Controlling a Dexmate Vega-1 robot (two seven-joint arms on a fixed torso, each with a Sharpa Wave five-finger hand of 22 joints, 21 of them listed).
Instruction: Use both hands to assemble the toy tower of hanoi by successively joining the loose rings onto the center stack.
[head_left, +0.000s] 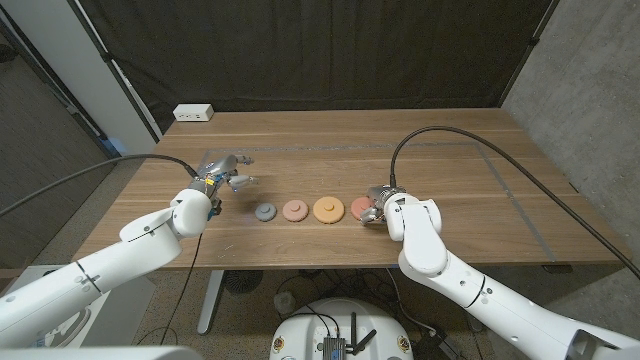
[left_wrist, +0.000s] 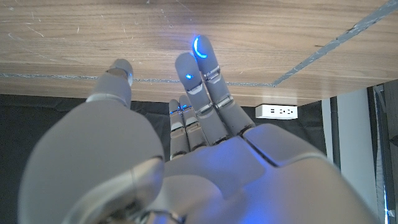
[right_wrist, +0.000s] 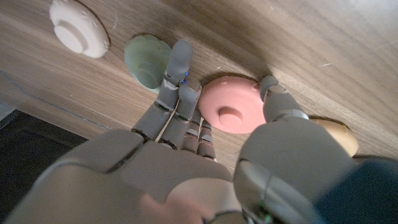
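The right hand (right_wrist: 205, 162) has its fingers (right_wrist: 180, 81) and thumb spread around the red ring (right_wrist: 227, 106), which lies on the table (head_left: 450, 150). The left hand (head_left: 222, 176) hovers with fingers apart, empty, left of the grey ring (head_left: 265, 212), brown ring (head_left: 294, 210) and orange ring (head_left: 327, 209).

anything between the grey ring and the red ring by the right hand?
Yes, in the head view: the pink ring and orange ring sit between the grey ring and red ring.

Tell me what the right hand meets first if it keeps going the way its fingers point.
Probably the red ring: the right hand has fingers on either side of it, apparently just short of contact.
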